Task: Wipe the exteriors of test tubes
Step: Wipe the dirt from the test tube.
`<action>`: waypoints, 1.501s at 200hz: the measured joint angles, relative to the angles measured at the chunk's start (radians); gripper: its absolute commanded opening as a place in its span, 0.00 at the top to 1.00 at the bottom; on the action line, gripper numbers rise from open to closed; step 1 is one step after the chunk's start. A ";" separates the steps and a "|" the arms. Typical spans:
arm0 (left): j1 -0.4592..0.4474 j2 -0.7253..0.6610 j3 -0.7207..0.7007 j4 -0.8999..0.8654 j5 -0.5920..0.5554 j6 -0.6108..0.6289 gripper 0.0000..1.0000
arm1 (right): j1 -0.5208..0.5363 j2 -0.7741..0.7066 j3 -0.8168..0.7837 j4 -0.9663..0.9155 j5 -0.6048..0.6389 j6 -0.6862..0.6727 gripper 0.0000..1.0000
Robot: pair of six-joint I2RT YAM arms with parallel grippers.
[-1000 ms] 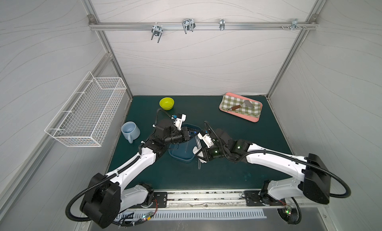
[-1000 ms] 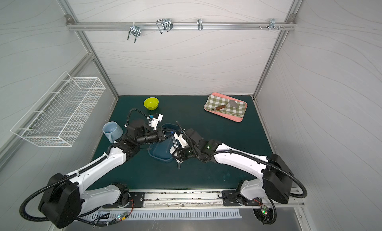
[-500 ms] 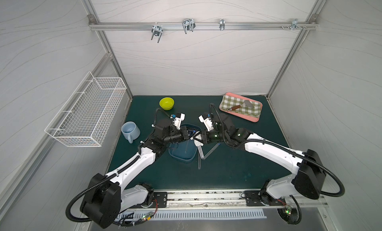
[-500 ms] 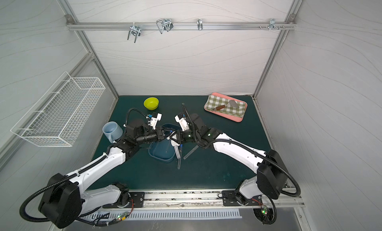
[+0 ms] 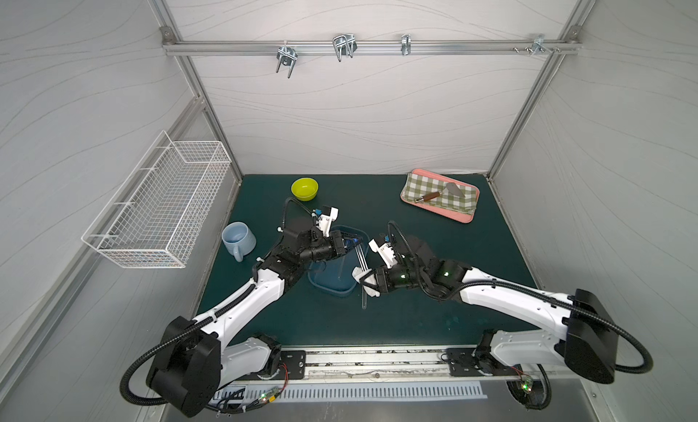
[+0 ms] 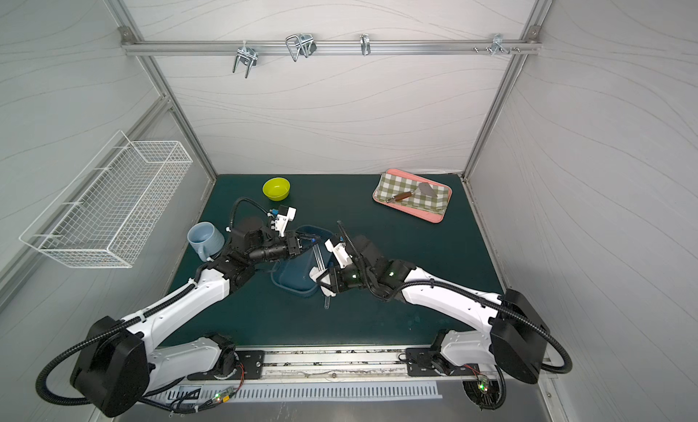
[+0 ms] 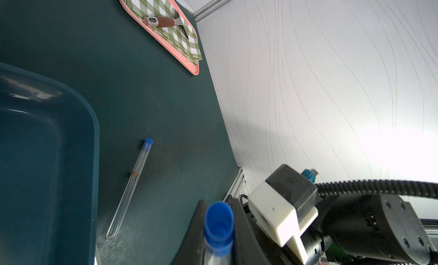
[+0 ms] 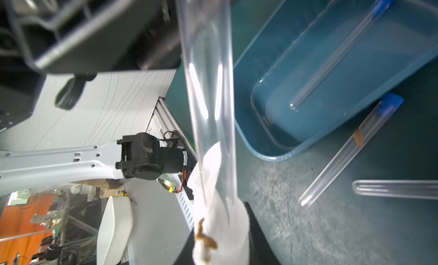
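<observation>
My left gripper (image 5: pixel 349 244) (image 7: pixel 218 218) is shut on the blue-capped end of a clear test tube (image 8: pixel 208 86), held above the blue tray (image 5: pixel 332 292). My right gripper (image 5: pixel 364 284) (image 8: pixel 220 240) is shut on a white wipe (image 8: pixel 220 216) that is stained orange and wrapped round the tube's rounded end. Another test tube (image 8: pixel 339 52) lies inside the tray. A test tube with an orange mark (image 7: pixel 132 185) (image 8: pixel 350 152) lies on the green mat beside the tray. The end of one more test tube (image 8: pixel 398 189) shows next to it in the right wrist view.
A yellow-green bowl (image 5: pixel 304 188) and a light blue mug (image 5: pixel 238 239) stand to the back left. A pink tray (image 5: pixel 468 217) with a checked cloth and a scraper sits at the back right. A white wire basket (image 5: pixel 158 212) hangs on the left wall.
My right gripper slid the wipe up the held tube toward the cap, then back down to the rounded end. The left arm stayed still.
</observation>
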 measured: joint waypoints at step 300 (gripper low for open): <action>0.025 0.042 0.047 -0.141 0.141 0.027 0.95 | 0.048 -0.229 -0.142 -0.002 0.103 0.026 0.85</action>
